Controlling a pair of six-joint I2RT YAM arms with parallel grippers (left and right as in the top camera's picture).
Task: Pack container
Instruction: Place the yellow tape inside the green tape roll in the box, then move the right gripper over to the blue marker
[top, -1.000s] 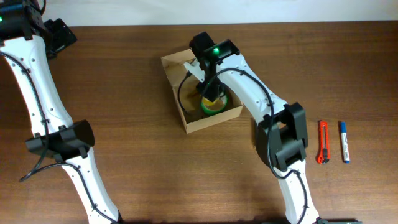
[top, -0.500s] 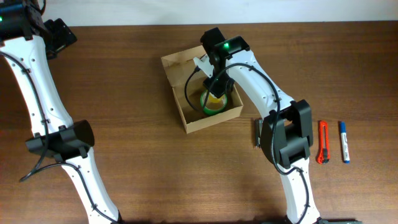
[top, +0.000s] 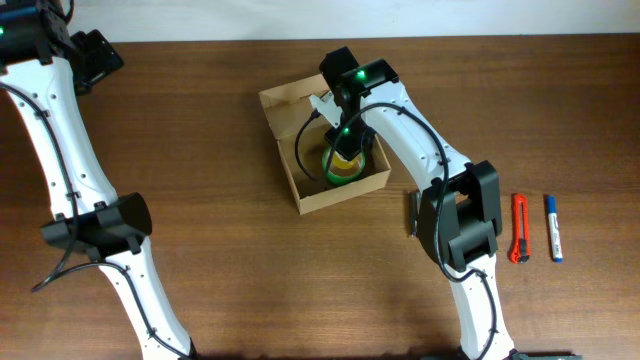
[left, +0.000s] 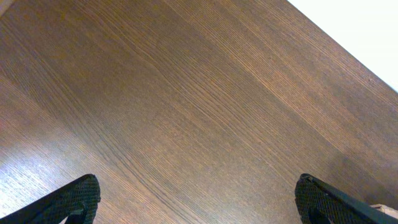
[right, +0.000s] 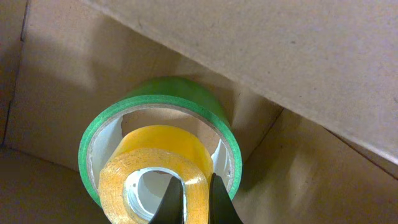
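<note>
Over the last sec the R gripper (right: 194, 202) slid toward 3 o'clock inside the box (top: 305, 195) at table centre, bringing the yellow roll (right: 155, 155) over the green roll (right: 158, 99). Jaws narrow, pinching its wall; not yet released. L gripper (left: 199, 208) wide, empty. Cutter (top: 519, 228) and marker (top: 552, 228) wait outside at 3.

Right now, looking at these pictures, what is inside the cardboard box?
A green tape roll and a smaller yellow tape roll at its centre, pinched by the right gripper. The box floor beneath the rolls is covered.
</note>
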